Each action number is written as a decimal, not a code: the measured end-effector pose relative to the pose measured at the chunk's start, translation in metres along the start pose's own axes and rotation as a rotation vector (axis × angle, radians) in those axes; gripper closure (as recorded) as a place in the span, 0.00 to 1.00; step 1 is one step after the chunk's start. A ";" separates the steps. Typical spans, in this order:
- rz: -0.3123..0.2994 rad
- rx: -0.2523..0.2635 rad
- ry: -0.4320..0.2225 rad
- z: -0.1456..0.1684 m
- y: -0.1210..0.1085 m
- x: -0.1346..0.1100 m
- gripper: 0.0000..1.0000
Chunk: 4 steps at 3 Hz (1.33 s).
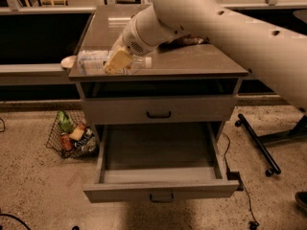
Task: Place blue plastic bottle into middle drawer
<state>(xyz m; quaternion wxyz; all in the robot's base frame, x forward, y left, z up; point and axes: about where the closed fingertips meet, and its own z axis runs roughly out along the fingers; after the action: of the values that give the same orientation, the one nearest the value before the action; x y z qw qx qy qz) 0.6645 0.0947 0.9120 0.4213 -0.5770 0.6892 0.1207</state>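
The blue plastic bottle point(93, 62), clear-whitish with a white label and a white cap at its right end, is held on its side above the cabinet top near the front left edge. My gripper point(118, 61) comes down from the upper right, and its yellowish fingers point(116, 62) are closed across the bottle's middle. The middle drawer point(160, 189) is the lowest front. It is pulled out wide open below and to the right of the bottle, and its inside is bare.
A shut drawer front with a black handle point(159, 114) sits above the open one. A wire basket of groceries point(72, 137) stands on the floor at the left. A snack bag point(193, 41) lies behind my arm. A black wheeled stand leg point(259, 145) is at the right.
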 end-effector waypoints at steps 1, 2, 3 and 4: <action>0.051 0.006 0.061 -0.011 0.047 0.016 1.00; 0.060 -0.020 0.090 -0.004 0.063 0.030 1.00; 0.059 -0.019 0.088 -0.005 0.062 0.029 1.00; 0.081 -0.029 0.115 0.006 0.069 0.047 1.00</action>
<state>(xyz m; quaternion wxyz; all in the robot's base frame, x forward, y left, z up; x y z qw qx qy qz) 0.6058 0.0872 0.8527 0.3675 -0.5606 0.7333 0.1142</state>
